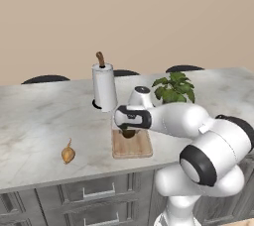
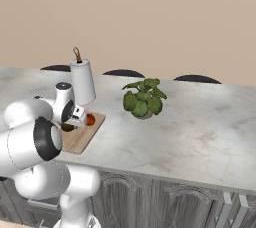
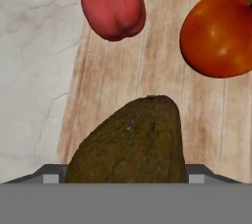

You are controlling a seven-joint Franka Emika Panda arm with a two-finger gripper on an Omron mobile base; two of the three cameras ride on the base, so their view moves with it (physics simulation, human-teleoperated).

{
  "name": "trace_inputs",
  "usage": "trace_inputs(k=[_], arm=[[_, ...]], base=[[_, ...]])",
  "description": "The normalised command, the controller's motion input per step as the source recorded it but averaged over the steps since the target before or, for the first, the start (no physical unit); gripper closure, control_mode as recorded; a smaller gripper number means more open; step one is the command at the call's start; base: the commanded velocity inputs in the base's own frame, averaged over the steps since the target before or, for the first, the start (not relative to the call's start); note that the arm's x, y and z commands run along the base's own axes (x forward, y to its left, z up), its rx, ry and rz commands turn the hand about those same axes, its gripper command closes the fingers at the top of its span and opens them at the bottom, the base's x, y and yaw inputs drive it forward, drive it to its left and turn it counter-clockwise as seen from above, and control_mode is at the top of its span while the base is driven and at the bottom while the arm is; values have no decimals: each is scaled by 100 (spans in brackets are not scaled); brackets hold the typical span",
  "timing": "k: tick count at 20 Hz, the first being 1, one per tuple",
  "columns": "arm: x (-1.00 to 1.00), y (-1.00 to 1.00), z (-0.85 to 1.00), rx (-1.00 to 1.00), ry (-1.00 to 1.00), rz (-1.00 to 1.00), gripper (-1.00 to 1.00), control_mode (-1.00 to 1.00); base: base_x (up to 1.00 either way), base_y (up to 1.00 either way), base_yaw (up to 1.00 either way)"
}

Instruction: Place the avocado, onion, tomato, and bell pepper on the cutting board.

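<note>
My gripper (image 1: 129, 130) hangs low over the wooden cutting board (image 1: 140, 148), shut on the dark olive avocado (image 1: 129, 133). In the hand view the avocado (image 3: 130, 142) sits close up between my fingers, just over the board (image 3: 162, 70). A red bell pepper (image 3: 113, 4) and an orange-red tomato (image 3: 219, 34) lie on the board beyond it. The tomato (image 2: 90, 119) also shows beside the gripper (image 2: 70, 125) on the board (image 2: 82, 139). The golden-tan onion (image 1: 68, 154) lies on the counter, well left of the board.
A white paper towel roll (image 1: 104, 87) on its holder stands just behind the board. A leafy potted plant (image 1: 174, 88) sits to the back right. Dark chair backs (image 1: 45, 79) line the marble counter's far edge. The front edge is close below the board.
</note>
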Motion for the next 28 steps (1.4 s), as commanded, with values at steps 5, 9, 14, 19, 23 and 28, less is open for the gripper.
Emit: trace_inputs(k=[5, 9, 14, 19, 23, 28], arm=[[11, 6, -24, -1, 1, 0, 100, -100], [10, 1, -22, -1, 1, 0, 100, -100], [14, 1, -23, -2, 1, 0, 100, -100], [15, 5, -20, -1, 2, 0, 100, -100], [8, 1, -20, 0, 1, 0, 100, -100], [2, 0, -19, 0, 2, 0, -100, -100]], base=[[0, 0, 0], [0, 0, 0], [0, 0, 0], [0, 0, 0], [0, 0, 0], [0, 0, 0]])
